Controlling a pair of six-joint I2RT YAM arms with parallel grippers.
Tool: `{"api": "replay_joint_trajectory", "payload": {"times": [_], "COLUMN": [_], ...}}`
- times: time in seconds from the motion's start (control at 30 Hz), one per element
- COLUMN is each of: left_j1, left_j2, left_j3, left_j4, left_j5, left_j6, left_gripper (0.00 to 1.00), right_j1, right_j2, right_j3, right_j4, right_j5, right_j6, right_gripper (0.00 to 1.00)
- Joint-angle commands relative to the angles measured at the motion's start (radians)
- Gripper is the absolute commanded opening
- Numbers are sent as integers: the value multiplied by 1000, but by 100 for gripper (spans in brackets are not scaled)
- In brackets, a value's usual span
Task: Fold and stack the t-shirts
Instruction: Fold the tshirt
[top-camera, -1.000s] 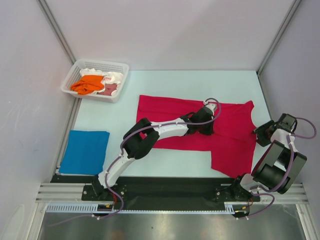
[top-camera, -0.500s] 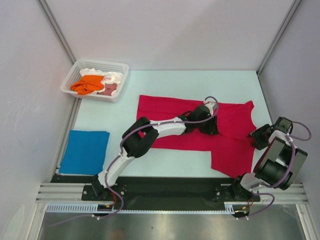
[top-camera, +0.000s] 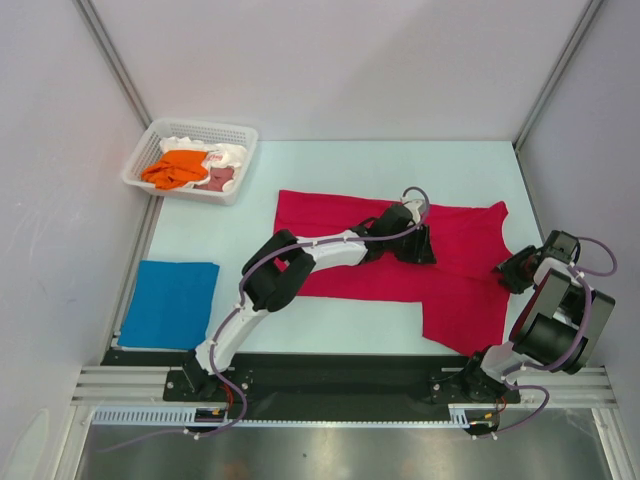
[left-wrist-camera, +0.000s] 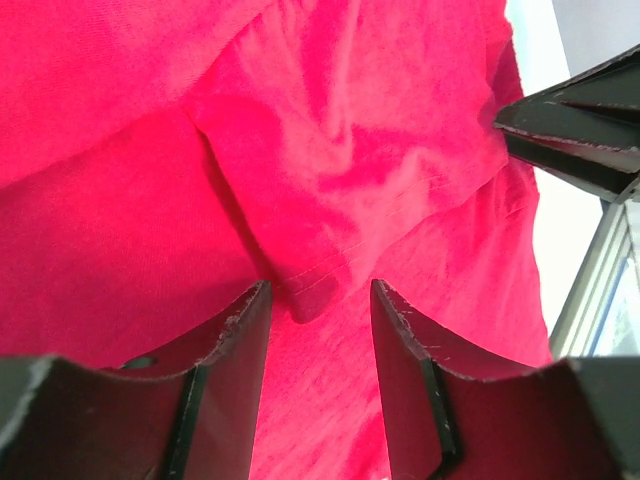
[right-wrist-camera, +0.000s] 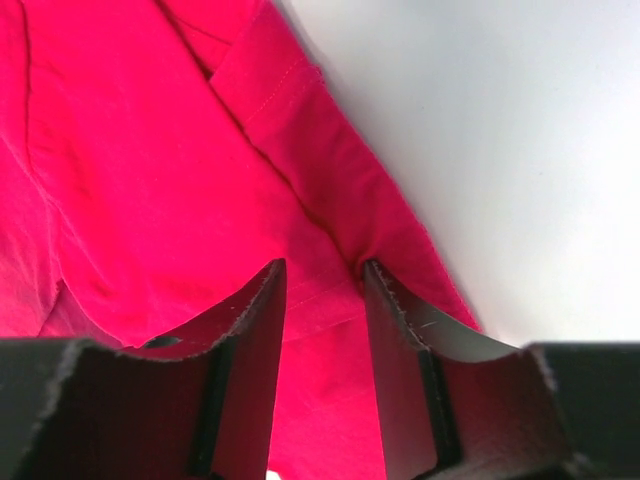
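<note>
The large crimson-red t-shirt (top-camera: 460, 270) is soft matt cloth, faintly mottled, with stitched hems and shallow creases. Under it the pale table top (top-camera: 330, 170) looks smooth and matt. Left of the red shirt, the folded bright blue t-shirt (top-camera: 170, 303) is flat matt cloth. Farther back on that side, the white lattice basket (top-camera: 200, 125) is plastic with a slight sheen. Over the red shirt, the left gripper (left-wrist-camera: 320, 300) has matt black fingers (left-wrist-camera: 225, 360) with rough, scuffed edges.

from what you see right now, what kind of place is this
Likely a robot lab test cell: panel walls box in a pale table, left arm and right arm bolted at its near edge.
</note>
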Motion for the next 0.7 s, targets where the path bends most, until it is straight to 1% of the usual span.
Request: {"api": "replay_joint_trajectory", "payload": {"times": [0.0, 0.17, 0.37, 0.43, 0.47, 0.53, 0.57, 0.63, 0.67], "left_j1": [1, 0, -3, -3, -3, -3, -3, -3, -3], "left_j2": [20, 54, 84, 86, 90, 90, 89, 86, 86], "left_j3": [62, 96, 128, 138, 141, 144, 147, 145, 145], "left_j4": [6, 5, 2, 2, 2, 0, 0, -1, -1], "left_j5": [30, 46, 60, 61, 63, 64, 64, 64, 64], "left_j6": [-40, -70, -81, -84, -84, -84, -83, -81, -81], "left_gripper": [50, 46, 33, 31, 29, 27, 25, 23, 22], "right_j1": [6, 7, 12, 14, 15, 18, 21, 23, 26], "right_j2": [24, 30, 19, 13, 15, 15, 16, 15, 5], "right_j3": [6, 4, 9, 12, 13, 17, 20, 21, 20], "right_j4": [23, 34, 46, 45, 43, 40, 36, 25, 19], "right_j5": [33, 39, 24, 24, 25, 24, 24, 30, 42], "right_j6": [-12, -18, -23, -21, -21, -20, -20, -20, -18], "right_gripper": [41, 39, 36, 35, 33, 31, 27, 25, 21]}}
